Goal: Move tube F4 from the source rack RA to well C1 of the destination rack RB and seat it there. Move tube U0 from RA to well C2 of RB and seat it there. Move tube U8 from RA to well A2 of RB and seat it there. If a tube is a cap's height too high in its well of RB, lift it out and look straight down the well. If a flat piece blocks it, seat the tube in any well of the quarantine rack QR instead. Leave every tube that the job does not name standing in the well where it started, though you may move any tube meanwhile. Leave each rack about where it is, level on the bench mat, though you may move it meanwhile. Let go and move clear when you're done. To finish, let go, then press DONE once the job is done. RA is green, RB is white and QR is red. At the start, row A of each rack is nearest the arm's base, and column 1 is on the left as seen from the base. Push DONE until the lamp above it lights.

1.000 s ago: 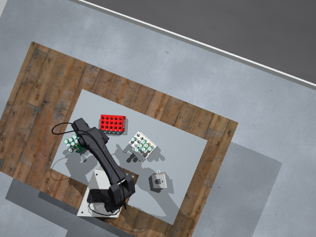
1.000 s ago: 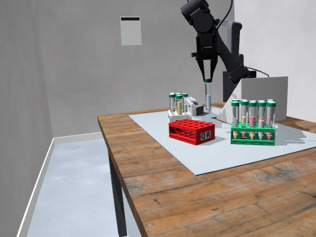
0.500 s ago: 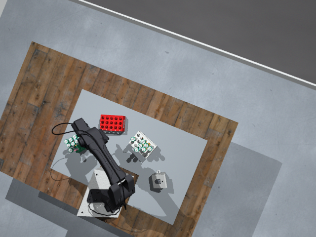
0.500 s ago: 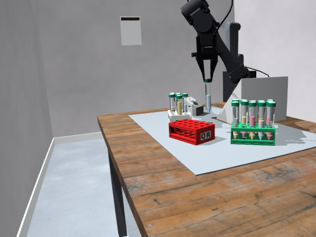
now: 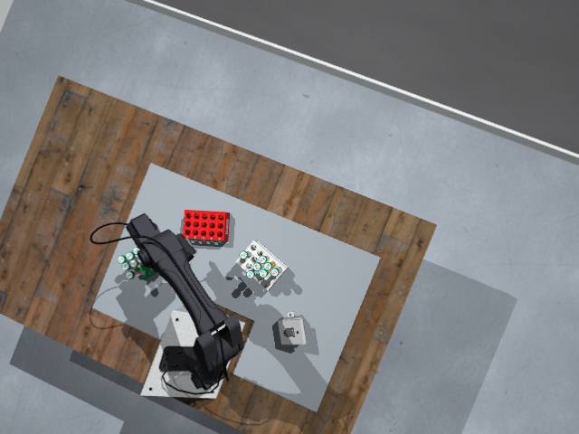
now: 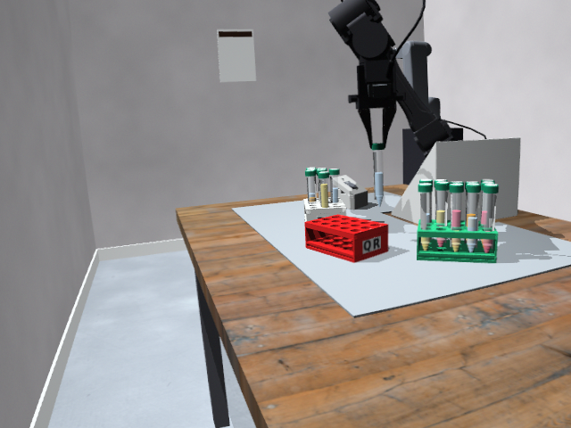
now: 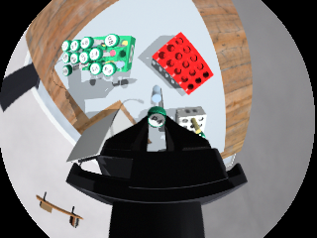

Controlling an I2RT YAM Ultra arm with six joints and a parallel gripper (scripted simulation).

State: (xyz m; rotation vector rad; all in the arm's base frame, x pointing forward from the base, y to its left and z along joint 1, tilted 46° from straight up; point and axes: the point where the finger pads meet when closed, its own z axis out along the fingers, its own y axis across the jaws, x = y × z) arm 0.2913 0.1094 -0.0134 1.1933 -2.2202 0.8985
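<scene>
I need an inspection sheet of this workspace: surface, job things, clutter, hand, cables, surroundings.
Surface: pale grey bench mat on a brown wooden table.
Job things: green rack and white rack hold green-capped tubes; red plastic rack has no tubes.
Clutter: nothing seen.
Hand: black hand shut on a clear green-capped tube with pale blue contents, upright, outside the racks.
Cables: black cable loops off the arm.
Surroundings: grey wall, pale floor.
</scene>
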